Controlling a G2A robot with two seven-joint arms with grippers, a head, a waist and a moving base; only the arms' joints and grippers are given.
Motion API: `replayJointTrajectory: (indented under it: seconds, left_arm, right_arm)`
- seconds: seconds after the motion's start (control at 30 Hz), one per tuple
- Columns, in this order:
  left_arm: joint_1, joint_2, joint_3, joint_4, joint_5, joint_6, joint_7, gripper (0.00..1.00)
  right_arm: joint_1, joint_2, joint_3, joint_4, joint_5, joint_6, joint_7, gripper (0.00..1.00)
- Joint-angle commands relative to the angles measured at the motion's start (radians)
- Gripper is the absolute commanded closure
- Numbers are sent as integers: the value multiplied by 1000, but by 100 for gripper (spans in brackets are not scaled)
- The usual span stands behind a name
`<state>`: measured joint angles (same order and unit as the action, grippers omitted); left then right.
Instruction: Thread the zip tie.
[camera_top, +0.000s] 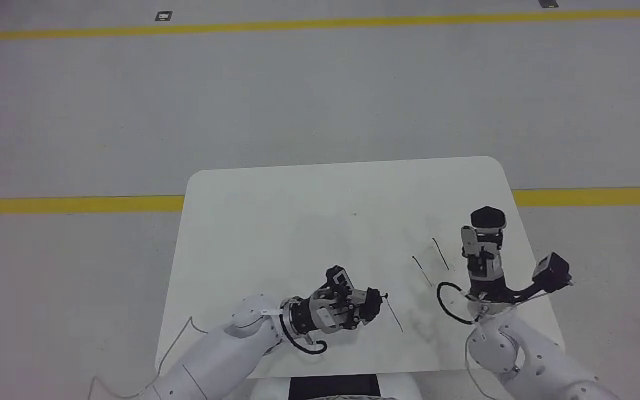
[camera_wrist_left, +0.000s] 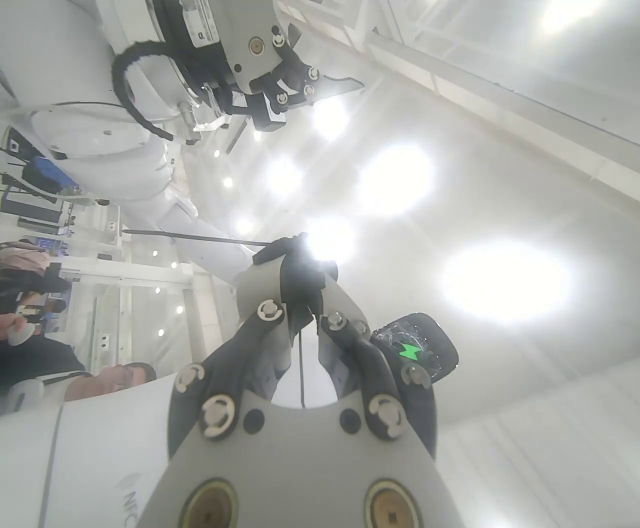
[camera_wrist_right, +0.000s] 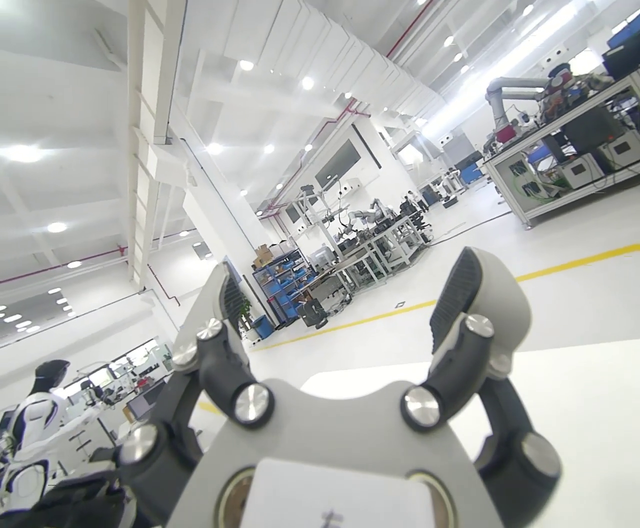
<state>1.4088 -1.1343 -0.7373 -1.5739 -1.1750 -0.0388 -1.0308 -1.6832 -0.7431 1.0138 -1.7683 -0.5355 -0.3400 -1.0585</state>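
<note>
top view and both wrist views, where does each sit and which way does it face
Top view: above the arms, looking down at the white table; left gripper and right gripper show over its near half.
Left wrist view: on the left wrist, tilted up at ceiling lights; its fingers shut on the zip tie.
Right wrist view: on the right wrist, facing across the table into the hall; its open fingers show.
Shared: top and left wrist views both show the right gripper; top and right wrist, the table.

1. Bright, even overhead light falls on the white worktop (camera_top: 300, 210).
2. In the left wrist view, ceiling lamps (camera_wrist_left: 505, 280) flare into wide white glare.
3. Straight lines bow toward the right wrist view's edges.
</note>
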Motion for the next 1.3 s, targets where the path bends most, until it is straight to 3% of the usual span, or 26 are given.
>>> replayJointTrajectory:
  seconds: [0.0,0.23,0.4,0.7,0.83,1.03,1.27]
  left_arm:
    - [0,0,0,0,0,0,0,100]
    - [0,0,0,0,0,0,0,100]
    - [0,0,0,0,0,0,0,100]
    - [0,0,0,0,0,0,0,100]
    - [0,0,0,0,0,0,0,100]
    - [0,0,0,0,0,0,0,100]
    - [0,0,0,0,0,0,0,100]
  right_arm:
    - [-13,17,12,-19,21,0,21,0]
    - [-52,77,35,-79,64,0,53,0]
    - [-58,111,10,-150,159,0,132,0]
    - [-58,111,10,-150,159,0,132,0]
    - [-43,99,21,-175,305,0,194,0]
    - [-51,101,87,-202,522,0,349,0]
    - [-96,91,202,-247,720,0,616,0]
